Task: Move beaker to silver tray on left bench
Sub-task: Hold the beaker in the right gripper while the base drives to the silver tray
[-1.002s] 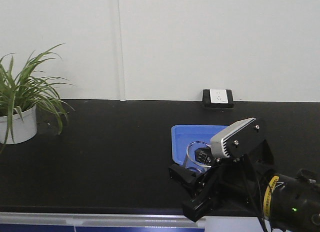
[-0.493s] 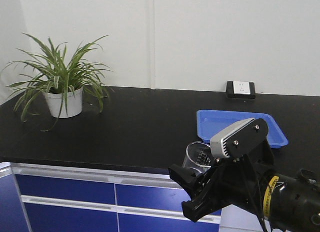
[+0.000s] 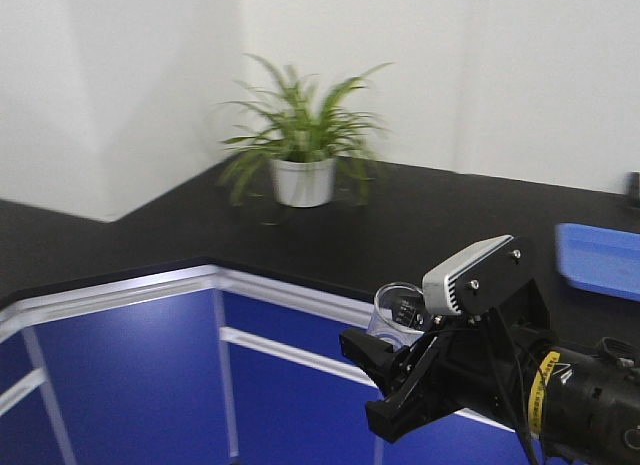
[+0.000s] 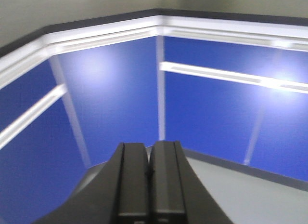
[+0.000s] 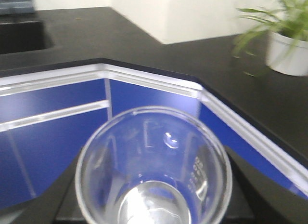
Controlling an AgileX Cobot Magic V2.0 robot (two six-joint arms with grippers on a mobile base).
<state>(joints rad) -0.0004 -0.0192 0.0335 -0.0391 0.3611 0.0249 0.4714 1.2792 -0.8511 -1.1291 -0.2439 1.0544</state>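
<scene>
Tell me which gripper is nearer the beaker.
Right. The right gripper is clamped around the beaker. The left gripper is shut and empty, facing the blue cabinets, with no beaker in its view.

I count two pincers of mine: one right gripper (image 3: 375, 382) and one left gripper (image 4: 148, 151). There is one beaker (image 5: 154, 166), one potted plant (image 3: 303, 155), one blue tray (image 3: 600, 260), one black benchtop (image 3: 70, 250) turning two corners, and one grey camera box (image 3: 478, 275). The blue cabinet fronts (image 4: 207, 113) are not all fully in view.
</scene>
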